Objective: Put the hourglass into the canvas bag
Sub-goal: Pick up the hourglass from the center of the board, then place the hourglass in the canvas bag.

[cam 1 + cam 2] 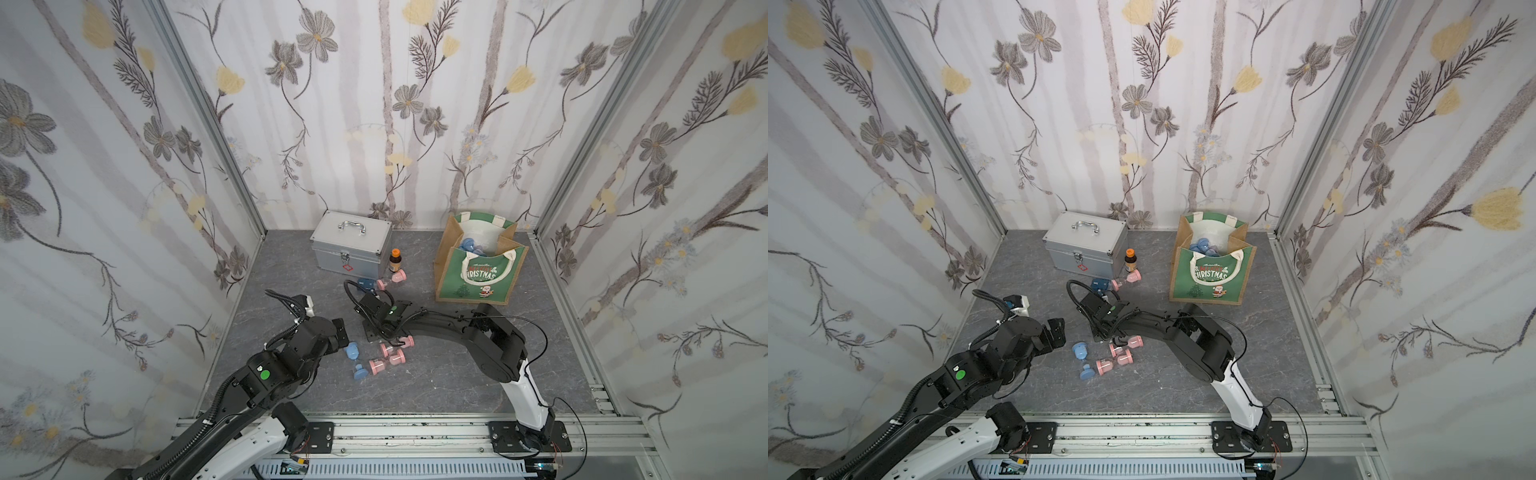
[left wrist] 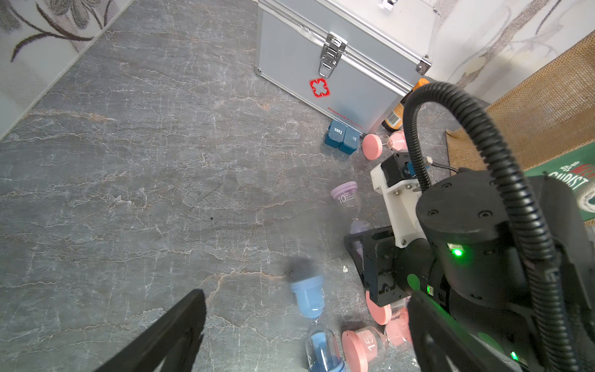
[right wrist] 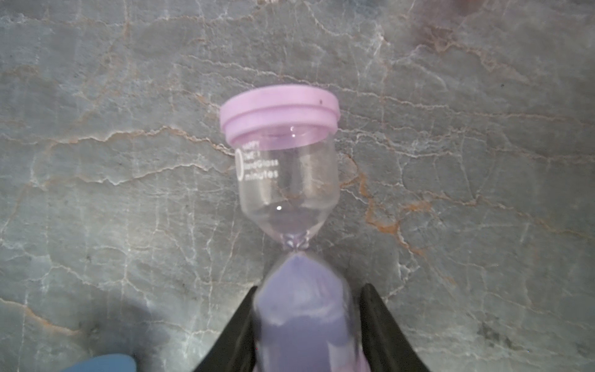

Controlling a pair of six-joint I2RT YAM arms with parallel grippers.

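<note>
Grey tabletop carries metal case, canvas bag, bottle, scattered hourglasses.

Robot test booth, lab-type rig. Floral wallpaper panels close three sides, held in aluminium profile posts. Grey stone-pattern tabletop at centre. Two arm bases are bolted to a slotted metal rail along the frame's lower edge.

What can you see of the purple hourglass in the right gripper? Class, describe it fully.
The purple hourglass has a lilac plastic-looking cap, two clear bulbs joined at a narrow neck, and white print including "minutes". The far bulb is nearly empty; purple sand fills the bulb that the right gripper clamps from both sides. Whether it touches the table cannot be told.
</note>
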